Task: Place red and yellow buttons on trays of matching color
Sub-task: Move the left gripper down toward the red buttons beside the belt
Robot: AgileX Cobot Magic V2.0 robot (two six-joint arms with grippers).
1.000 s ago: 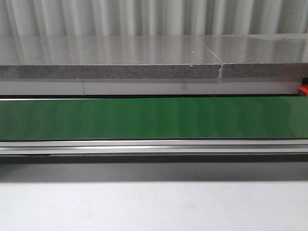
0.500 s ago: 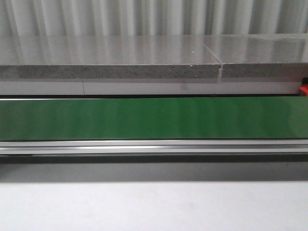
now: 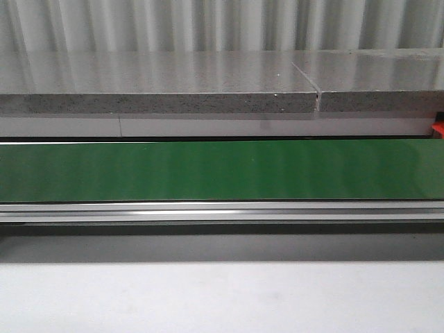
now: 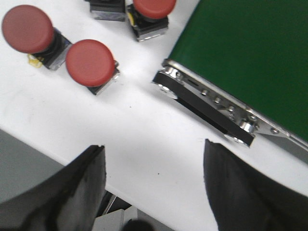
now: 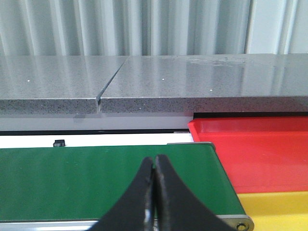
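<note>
left arm poised over red buttons, nothing picked yet

the left gripper (image 4: pixel 154 192) hung wide open and empty above the white tabletop (image 4: pixel 144 134). round red mushroom-head buttons (image 4: pixel 90 63) lay grouped at its ten o'clock, beside the end of the green conveyor belt (image 4: pixel 250 53). the right gripper (image 5: pixel 154 202) was closed on nothing over the belt, with the shallow red plastic tray (image 5: pixel 250 149) and yellow plastic tray (image 5: pixel 279 209) at its three o'clock. judged step: approach. next, the left arm needs to centre over one button and descend.
</note>
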